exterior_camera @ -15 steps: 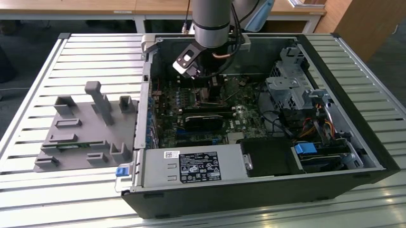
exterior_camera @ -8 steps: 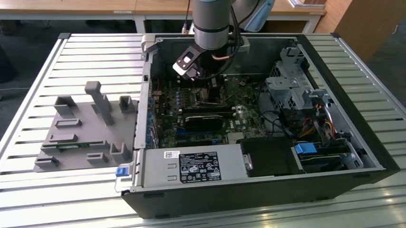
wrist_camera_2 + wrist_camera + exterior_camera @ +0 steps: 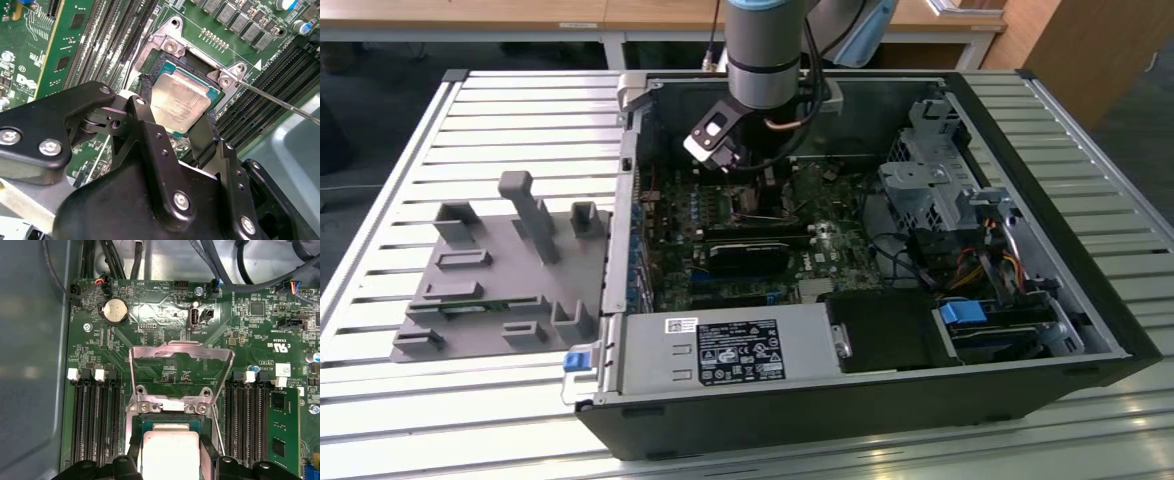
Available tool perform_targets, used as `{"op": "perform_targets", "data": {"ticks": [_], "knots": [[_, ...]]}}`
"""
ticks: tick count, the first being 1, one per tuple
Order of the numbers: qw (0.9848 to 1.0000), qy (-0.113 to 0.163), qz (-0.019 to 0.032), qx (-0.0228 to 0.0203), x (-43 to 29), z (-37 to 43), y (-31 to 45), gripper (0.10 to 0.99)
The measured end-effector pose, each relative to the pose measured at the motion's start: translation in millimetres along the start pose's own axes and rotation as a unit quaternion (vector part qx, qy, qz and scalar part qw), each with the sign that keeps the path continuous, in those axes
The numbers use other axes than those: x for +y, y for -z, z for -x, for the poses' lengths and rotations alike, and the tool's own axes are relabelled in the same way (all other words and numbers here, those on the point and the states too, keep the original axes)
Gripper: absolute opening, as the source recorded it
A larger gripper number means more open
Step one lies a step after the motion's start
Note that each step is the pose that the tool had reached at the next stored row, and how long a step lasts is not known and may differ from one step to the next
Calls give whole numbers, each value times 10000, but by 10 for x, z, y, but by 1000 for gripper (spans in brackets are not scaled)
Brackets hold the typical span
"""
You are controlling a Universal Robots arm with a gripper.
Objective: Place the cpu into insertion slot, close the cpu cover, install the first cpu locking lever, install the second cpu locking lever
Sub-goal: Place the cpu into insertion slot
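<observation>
My gripper [image 3: 175,112] reaches down into the open computer case [image 3: 1067,300] in the exterior view, over the board's middle. In both wrist views its two black fingers [image 3: 144,107] press against opposite edges of the cpu [image 3: 182,97], a square chip with a silvery top. The chip sits level in or just above the insertion slot [image 3: 172,47], inside its silvery rim. In the first wrist view the cpu [image 3: 170,450] lies between the gripper [image 3: 170,462] fingers, and the cpu cover [image 3: 181,354] stands tilted open beyond the slot. A thin locking lever [image 3: 280,102] sticks out to one side.
Rows of black memory slots [image 3: 95,420] flank the socket, with one green module [image 3: 284,432]. A long black card [image 3: 750,252], a labelled grey box [image 3: 720,352] and a drive cage [image 3: 931,190] crowd the case. A grey fixture [image 3: 494,270] lies on the slatted table at the exterior view's left.
</observation>
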State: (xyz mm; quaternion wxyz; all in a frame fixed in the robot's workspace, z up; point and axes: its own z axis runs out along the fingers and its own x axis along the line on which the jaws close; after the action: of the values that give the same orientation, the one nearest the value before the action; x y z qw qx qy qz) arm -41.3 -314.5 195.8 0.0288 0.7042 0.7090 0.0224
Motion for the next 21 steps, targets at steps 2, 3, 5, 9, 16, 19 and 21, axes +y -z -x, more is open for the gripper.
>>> {"op": "perform_targets", "data": {"ticks": [2,3,5,9,16,19,21], "knots": [[10000,0,0,0,-1,-3,-12,541],[10000,-1,-1,-1,-1,-4,-17,541],[10000,-2,-1,-1,-2,-6,-24,541],[10000,-2,-1,-2,-3,-6,-30,541],[10000,-3,0,0,-2,-5,-9,541],[10000,-7,0,-1,-2,7,-9,541],[10000,-19,0,-1,-2,13,-11,541]]}}
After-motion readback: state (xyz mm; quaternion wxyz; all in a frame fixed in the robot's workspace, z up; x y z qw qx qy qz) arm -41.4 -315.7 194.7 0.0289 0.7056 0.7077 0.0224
